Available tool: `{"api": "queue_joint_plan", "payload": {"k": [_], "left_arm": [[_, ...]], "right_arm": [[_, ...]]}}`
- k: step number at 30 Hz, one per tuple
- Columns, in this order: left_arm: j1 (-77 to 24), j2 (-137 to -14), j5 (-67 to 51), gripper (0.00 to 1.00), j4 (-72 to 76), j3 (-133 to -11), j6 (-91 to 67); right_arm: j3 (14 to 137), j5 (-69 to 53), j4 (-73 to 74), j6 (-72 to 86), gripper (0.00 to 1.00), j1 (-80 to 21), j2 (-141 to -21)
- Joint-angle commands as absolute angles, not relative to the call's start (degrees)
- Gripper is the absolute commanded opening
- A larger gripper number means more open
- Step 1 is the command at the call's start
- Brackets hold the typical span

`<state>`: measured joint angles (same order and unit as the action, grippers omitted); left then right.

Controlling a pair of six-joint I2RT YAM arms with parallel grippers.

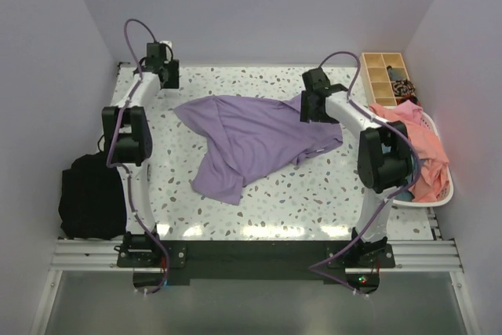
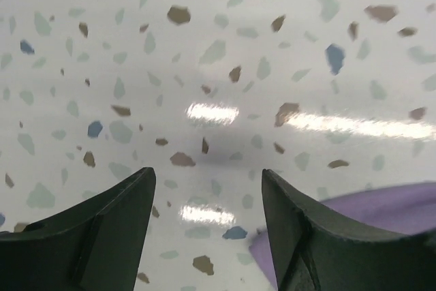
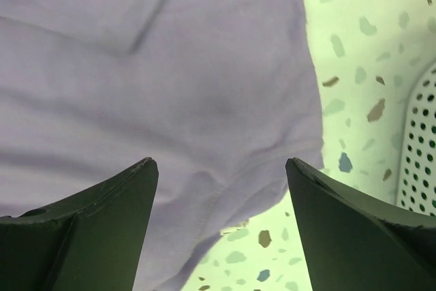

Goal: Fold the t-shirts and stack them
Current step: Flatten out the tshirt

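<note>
**Loose purple shirt [image 1: 251, 143] on the table [image 1: 314, 194], nothing gripped yet**

Nearest, left of the purple shirt and off the table's side edge: a black bundle [image 1: 90, 198], no part of the job and out of the way there.

Right of the shirt, at about the same depth: a white basket [image 1: 449, 182] with a pink shirt [image 1: 412, 147] heaped over its rim, probably waiting its turn.

Mid-table: the purple shirt itself, lying skewed and wrinkled, with one end trailing toward the near side. Not flat, not folded. No stack begun anywhere in view. Judged stage: early, with the first shirt to be flattened before any fold.

Just past the shirt's far-left corner: the left gripper [image 2: 208, 182], fingers parted fairly wide over bare speckled tabletop, with nothing between them. A purple edge sits just beside its right finger in the wrist view. Likely placed there to come at that corner from outside.

Over the shirt's far-right part, near the edge facing the basket: the right gripper [image 3: 221, 168], fingers spread wide with cloth below the gap, gripping nothing. Impossible to tell whether the tips touch the fabric. Probably set to pinch that side, for pulling the far edge taut and squaring the shirt before folding.

Farthest, beyond the basket and right of the shirt's far edge: a wooden tray [image 1: 384, 76] with compartments, small dark items in some, apparently unrelated to the work.
</note>
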<state>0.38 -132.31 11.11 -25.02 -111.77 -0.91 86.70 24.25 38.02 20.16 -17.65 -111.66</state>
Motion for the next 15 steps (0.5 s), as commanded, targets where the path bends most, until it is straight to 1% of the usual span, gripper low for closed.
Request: {"api": "queue_joint_plan", "payload": {"k": [1,3,4,5,6,7,9,15], "left_arm": [[0.0,-126.23,-4.67,0.68,-24.36,-110.15,-3.15],[0.0,-122.89,-12.79,0.68,-20.68,-103.93,-8.58],[0.0,-122.09,-21.62,0.66,-19.18,-101.8,-10.44],[0.0,-121.38,-25.54,0.66,-17.59,-99.78,-12.81],[0.0,-120.59,-29.32,0.61,-13.75,-95.67,-17.36],[0.0,-120.06,-35.62,0.58,-11.71,-93.62,-19.14],[-1.13,-118.23,-38.57,0.57,-6.28,-88.01,-22.31],[-3.6,-119.0,-37.97,0.59,-9.49,-85.26,-21.36]], "right_arm": [[90.87,18.56,35.25,18.46,0.8,-17.58,-107.32],[92.98,15.75,35.33,19.16,0.8,-17.49,-107.75],[93.68,14.08,35.59,19.42,0.8,-17.58,-108.28],[94.65,13.37,36.03,19.86,0.8,-17.67,-108.54],[95.01,12.84,36.21,19.95,0.8,-17.58,-109.24],[95.27,12.05,36.21,20.13,0.79,-17.58,-109.33],[94.92,11.08,36.04,20.21,0.79,-17.58,-109.68],[91.94,8.62,35.16,21.09,0.79,-17.67,-109.6]]}}
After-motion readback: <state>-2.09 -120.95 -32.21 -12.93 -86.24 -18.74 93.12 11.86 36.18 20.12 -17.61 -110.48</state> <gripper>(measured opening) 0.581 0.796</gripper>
